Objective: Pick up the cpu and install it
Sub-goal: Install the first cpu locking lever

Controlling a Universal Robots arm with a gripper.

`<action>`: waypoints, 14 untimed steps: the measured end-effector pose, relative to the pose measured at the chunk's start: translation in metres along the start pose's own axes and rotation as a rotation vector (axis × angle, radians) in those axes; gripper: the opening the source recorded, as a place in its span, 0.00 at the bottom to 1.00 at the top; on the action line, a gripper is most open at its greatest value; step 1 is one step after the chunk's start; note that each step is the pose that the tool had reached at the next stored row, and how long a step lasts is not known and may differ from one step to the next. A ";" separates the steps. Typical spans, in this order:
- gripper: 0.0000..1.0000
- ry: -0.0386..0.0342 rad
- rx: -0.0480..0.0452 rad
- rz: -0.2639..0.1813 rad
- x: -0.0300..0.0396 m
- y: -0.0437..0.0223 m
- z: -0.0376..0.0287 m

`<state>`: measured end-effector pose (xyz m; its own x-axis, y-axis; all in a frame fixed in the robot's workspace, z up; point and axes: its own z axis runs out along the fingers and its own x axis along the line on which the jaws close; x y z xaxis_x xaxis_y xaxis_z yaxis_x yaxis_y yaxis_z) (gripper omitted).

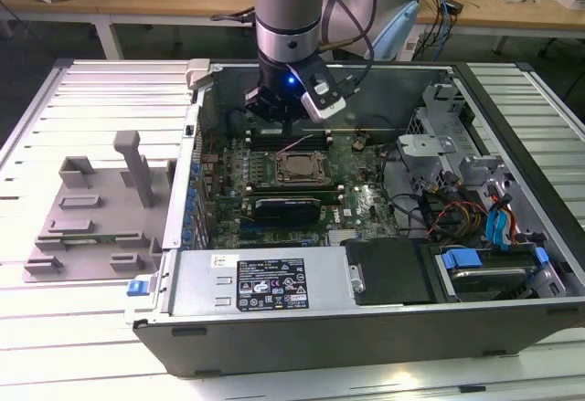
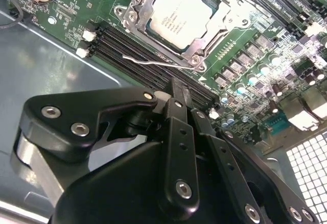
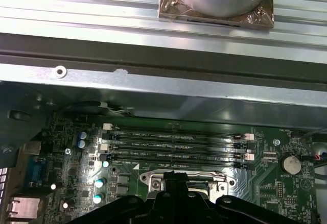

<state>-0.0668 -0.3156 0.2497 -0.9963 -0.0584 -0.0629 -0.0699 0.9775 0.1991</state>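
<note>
**CPU seated in socket; gripper above the memory slots**

Your gripper (image 2: 176,89) hangs inside the open computer case (image 1: 366,319), just behind the socket as the exterior view has it. In the second wrist view its two black fingers (image 2: 179,132) lie pressed together with no gap between them and nothing in their grasp, so log it as clenched and empty. The fingertips sit over the black memory slots (image 2: 153,55), and you cannot tell from these frames whether they touch the board.

Look just past the fingertips: the cpu (image 2: 180,17) lies flat in the socket frame (image 2: 134,10) on the green motherboard (image 2: 66,2), silvery top facing up. A thin wire lever (image 2: 153,61) runs along the near edge of the frame, between socket and slots. In the exterior view you see the same chip (image 1: 299,169) mid-board, in front of the arm (image 1: 288,17).

Farther out, the grey fixture block (image 1: 96,218) rests on the slatted table (image 1: 55,328) to the exterior view's left of the case, well apart from the gripper. Blue drive caddies (image 1: 471,259) sit in the case at the exterior view's right.
</note>
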 end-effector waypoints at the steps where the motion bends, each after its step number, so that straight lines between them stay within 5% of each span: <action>1: 0.11 -0.0001 -0.0001 0.000 -0.0005 -0.0002 0.0008; 10: 0.11 0.0000 0.0001 0.000 -0.0035 -0.0020 0.0087; 14: 0.11 -0.0066 0.0021 0.032 -0.0046 -0.0026 0.0114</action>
<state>-0.0614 -0.3156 0.2383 -0.9977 -0.0253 -0.0629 -0.0374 0.9793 0.1991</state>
